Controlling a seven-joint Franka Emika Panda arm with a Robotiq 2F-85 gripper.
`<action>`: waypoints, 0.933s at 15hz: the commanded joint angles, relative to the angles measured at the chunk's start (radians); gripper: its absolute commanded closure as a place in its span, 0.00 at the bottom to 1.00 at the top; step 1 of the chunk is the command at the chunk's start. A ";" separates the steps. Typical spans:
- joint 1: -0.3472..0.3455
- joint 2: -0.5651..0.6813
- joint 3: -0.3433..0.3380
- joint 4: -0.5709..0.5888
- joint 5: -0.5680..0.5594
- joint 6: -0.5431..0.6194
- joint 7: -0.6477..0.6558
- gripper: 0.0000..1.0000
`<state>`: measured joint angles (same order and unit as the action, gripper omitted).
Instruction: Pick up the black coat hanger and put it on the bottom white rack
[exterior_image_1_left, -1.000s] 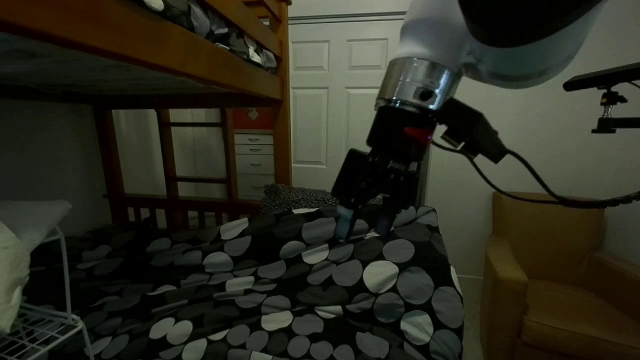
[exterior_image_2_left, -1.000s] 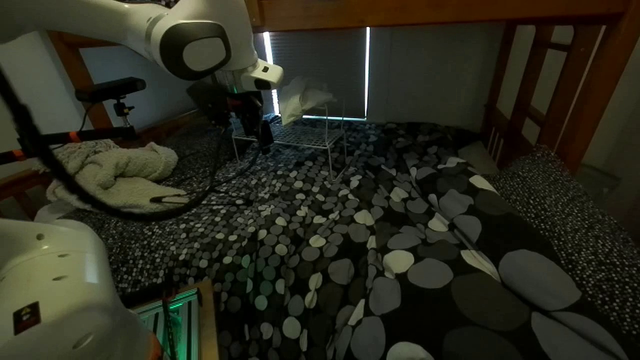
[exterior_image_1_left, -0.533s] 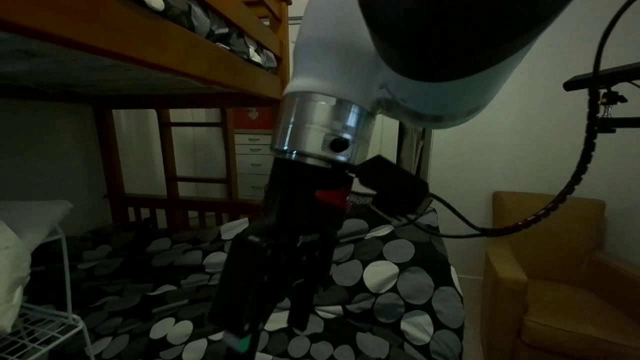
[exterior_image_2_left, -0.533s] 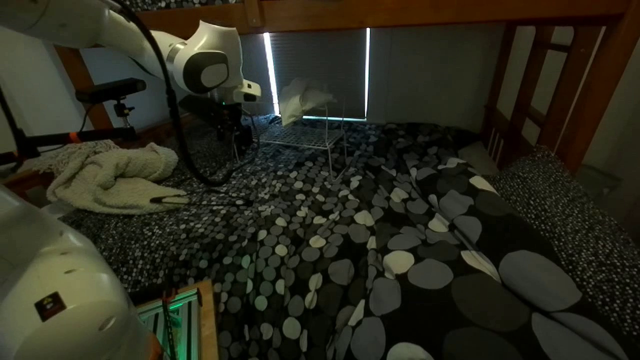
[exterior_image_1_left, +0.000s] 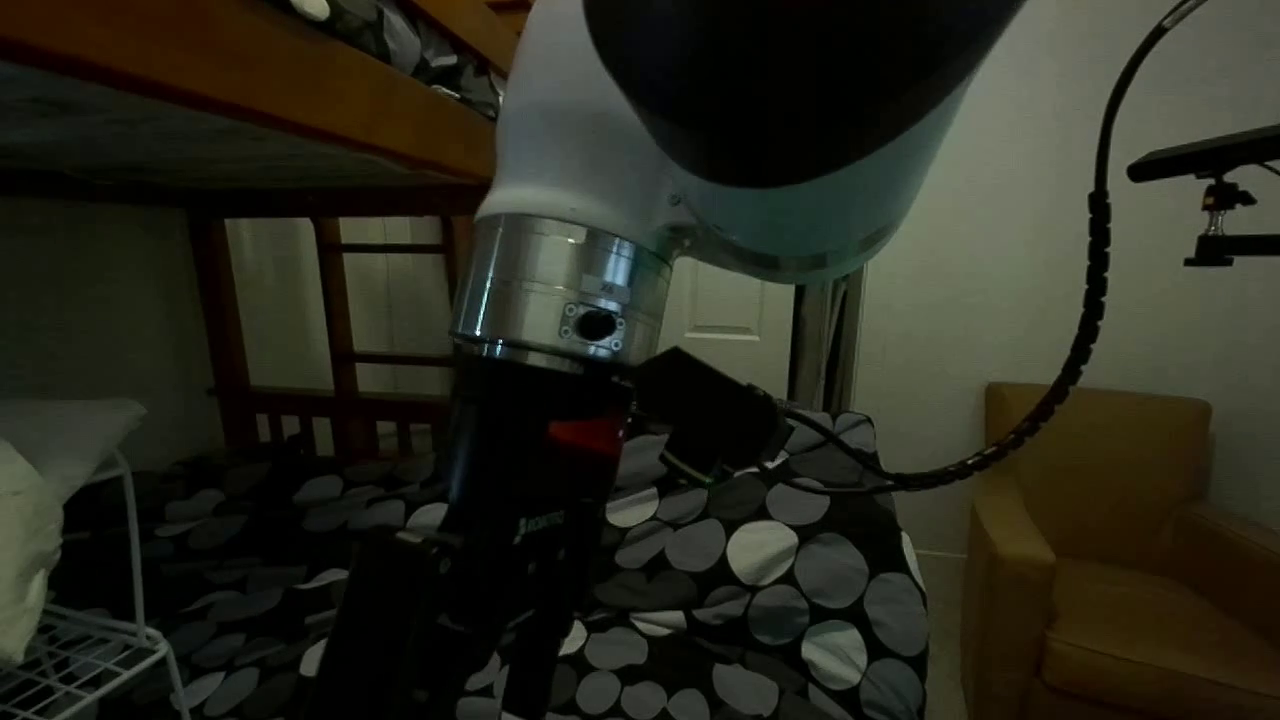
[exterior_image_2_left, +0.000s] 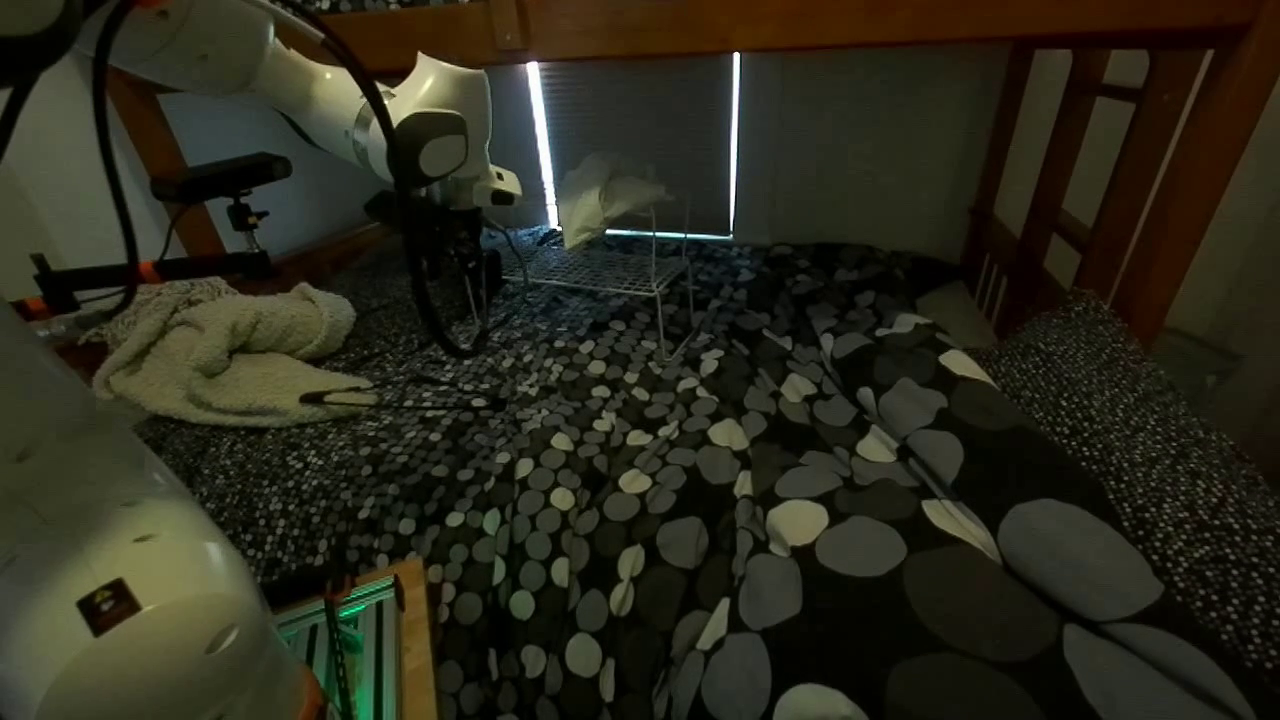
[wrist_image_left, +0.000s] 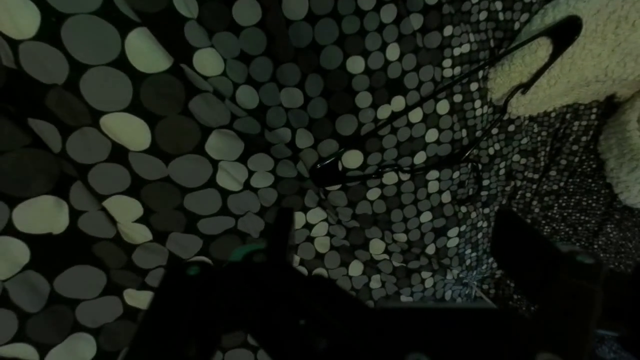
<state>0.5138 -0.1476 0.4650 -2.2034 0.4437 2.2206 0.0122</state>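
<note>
Your black two-fingered tool (wrist_image_left: 395, 227) stands spread wide, holding nothing. The slim, plastic-looking black coat hanger (wrist_image_left: 457, 160) lies near it, untouched, one end over the cream fleece blanket (wrist_image_left: 590, 65). Nothing looks done yet: you have both picking and placing on the white metal-wire rack (exterior_image_2_left: 600, 273) left.

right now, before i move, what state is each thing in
hanger: lying on the bedding, one end over the blanket, not held
jaws: open, holding nothing
rack: standing upright on the bedding
pale bundle: up on the rack, what it is unclear
bedding: creased
blanket: bunched up
blind: lowered, light showing at its edges
</note>
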 joint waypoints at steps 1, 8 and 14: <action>0.016 0.015 0.008 0.010 0.004 0.053 -0.143 0.00; 0.040 0.459 0.059 0.294 -0.362 0.024 -0.260 0.00; 0.113 0.631 0.036 0.408 -0.523 0.032 -0.307 0.00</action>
<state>0.6189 0.4865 0.5124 -1.7972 -0.0881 2.2551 -0.2910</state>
